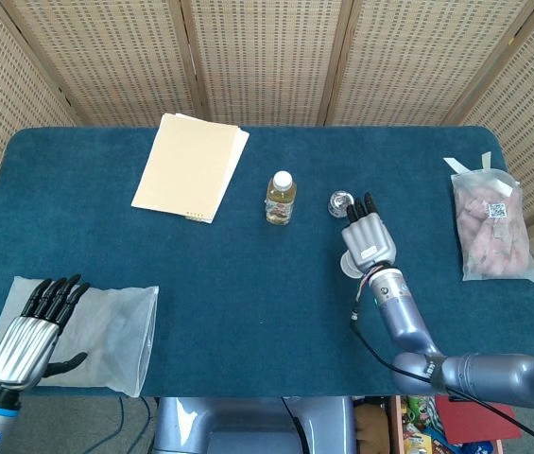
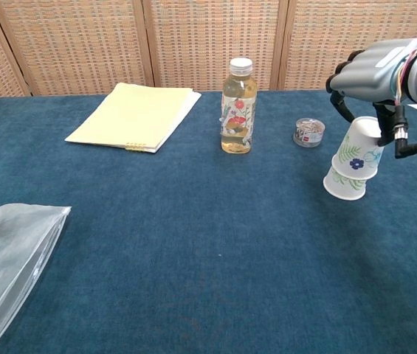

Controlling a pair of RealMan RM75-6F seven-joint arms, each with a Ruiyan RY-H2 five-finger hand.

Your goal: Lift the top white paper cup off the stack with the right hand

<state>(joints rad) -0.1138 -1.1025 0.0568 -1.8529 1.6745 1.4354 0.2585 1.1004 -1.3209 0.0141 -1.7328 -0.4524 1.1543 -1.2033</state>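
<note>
Two white paper cups with blue flower prints stand upside down and tilted at the right of the chest view. My right hand (image 2: 374,70) grips the upper cup (image 2: 361,144) from above. The lower cup (image 2: 345,182) sticks out beneath it, still partly nested; whether its rim touches the cloth I cannot tell. From the head camera my right hand (image 1: 369,240) covers the cups, and only a white edge (image 1: 349,269) shows. My left hand (image 1: 35,329) lies open, fingers spread, over a clear plastic bag (image 1: 115,331) at the near left.
A small round tin (image 2: 308,132) sits just left of the cups, with a drink bottle (image 2: 238,107) further left. A yellow notepad (image 2: 136,114) lies at the far left. A bag of pink items (image 1: 491,225) rests near the right edge of the blue table (image 1: 248,284).
</note>
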